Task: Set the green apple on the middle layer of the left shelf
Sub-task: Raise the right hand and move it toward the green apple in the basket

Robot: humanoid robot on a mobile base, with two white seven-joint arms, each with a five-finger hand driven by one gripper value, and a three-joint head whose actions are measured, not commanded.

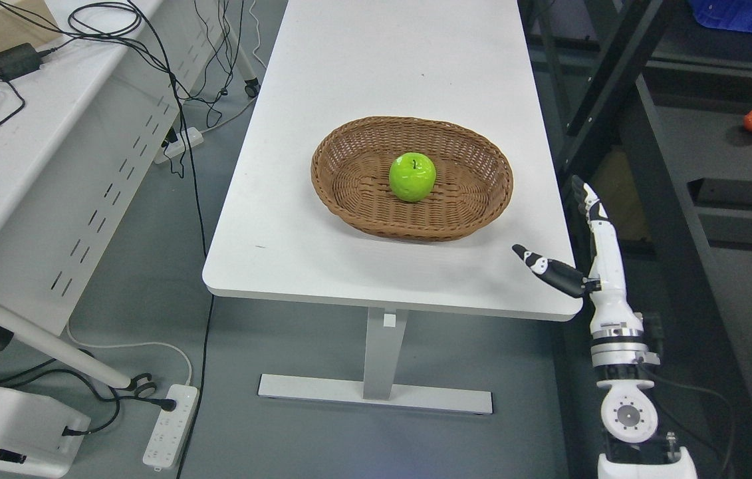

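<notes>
A green apple [412, 176] sits in a wicker basket [349, 179] on a white desk [296, 226] over grey flooring. At 4 o'clock from the basket, the right hand [582, 246] hangs empty, fingers extended.

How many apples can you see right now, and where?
1. The green apple sits in the wicker basket on the white table. The right robot hand is open at the table's near right corner, holding nothing. Shelf areas are partly out of view.
</notes>
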